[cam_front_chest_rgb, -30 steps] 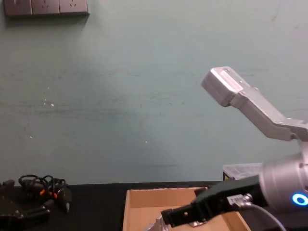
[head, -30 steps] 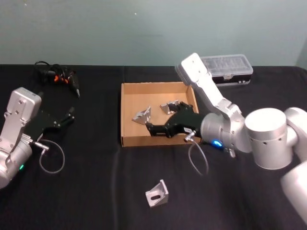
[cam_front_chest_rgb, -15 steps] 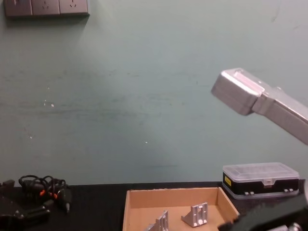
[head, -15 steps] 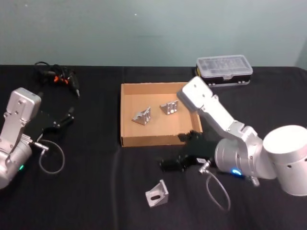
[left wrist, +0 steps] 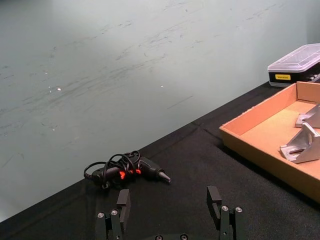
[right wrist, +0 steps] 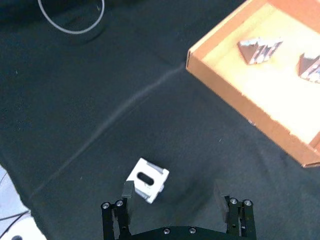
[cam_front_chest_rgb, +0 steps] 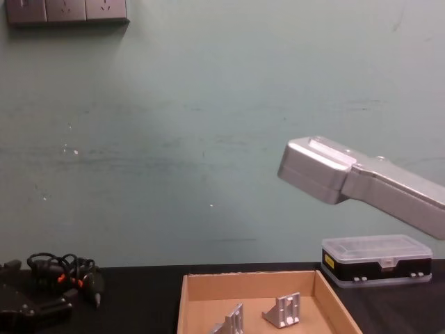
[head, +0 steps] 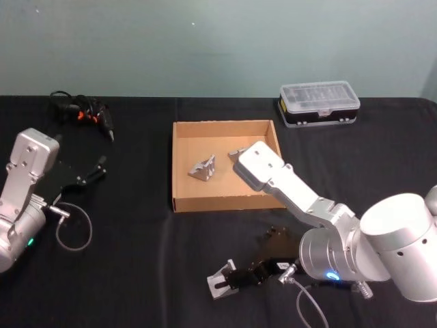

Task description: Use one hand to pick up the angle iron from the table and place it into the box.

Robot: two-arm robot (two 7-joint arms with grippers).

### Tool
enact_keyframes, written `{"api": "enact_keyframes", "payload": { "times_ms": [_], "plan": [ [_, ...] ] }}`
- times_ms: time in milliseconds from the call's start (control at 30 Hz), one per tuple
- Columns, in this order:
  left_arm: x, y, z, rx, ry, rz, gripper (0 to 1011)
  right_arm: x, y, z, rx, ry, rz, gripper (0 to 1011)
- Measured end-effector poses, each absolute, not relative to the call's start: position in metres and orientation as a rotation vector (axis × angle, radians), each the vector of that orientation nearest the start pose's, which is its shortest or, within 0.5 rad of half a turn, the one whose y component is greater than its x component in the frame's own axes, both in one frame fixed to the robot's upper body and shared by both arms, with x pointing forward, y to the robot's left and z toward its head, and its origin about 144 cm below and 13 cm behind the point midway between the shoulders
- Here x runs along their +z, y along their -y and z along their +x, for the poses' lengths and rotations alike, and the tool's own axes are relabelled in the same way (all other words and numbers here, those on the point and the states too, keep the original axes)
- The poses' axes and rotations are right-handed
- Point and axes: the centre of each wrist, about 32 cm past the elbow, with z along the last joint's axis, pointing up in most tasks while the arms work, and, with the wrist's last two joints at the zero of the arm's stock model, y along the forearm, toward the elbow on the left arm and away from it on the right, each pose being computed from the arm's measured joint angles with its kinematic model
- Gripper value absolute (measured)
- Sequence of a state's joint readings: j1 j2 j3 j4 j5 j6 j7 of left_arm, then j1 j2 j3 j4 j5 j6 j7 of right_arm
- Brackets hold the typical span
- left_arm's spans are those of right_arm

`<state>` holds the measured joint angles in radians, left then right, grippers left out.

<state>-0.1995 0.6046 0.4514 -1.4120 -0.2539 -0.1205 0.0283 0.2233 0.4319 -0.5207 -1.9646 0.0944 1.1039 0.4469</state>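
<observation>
- Now centre the wide-open, empty right gripper over the angle iron, lying on the table in front of the cardboard box, nearer one finger.
- Lower, then close across flat faces.
- Leave the open, empty left gripper parked left.

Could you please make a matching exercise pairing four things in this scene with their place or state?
1. loose angle iron
2. plastic case
3. left gripper
4. right gripper

A. parked at the left of the table
B. open, at the loose angle iron
C. on the table, nearer than the box
D. beyond the box, to its right

Pairs: 1-C, 2-D, 3-A, 4-B
</observation>
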Motion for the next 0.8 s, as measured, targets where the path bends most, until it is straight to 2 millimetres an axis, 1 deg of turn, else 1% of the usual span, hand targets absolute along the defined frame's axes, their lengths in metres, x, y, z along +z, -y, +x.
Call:
{"api": "enact_keyframes", "payload": {
  "times_ms": [133, 333, 800],
  "plan": [
    [1.14, -0.31, 0.489, 1.248, 0.285, 0.304, 1005, 1.274, 0.16, 0.441, -0.719, -0.261, -0.84, 1000],
    [1.14, -0.31, 0.489, 1.248, 0.285, 0.304, 1005, 1.27, 0.151, 0.446, -0.713, -0.335, -0.873, 1000],
    [1.14, -0.31, 0.489, 1.248, 0.285, 0.304, 1005, 1.271, 0.153, 0.445, -0.715, -0.325, -0.872, 1000]
  ]
}}
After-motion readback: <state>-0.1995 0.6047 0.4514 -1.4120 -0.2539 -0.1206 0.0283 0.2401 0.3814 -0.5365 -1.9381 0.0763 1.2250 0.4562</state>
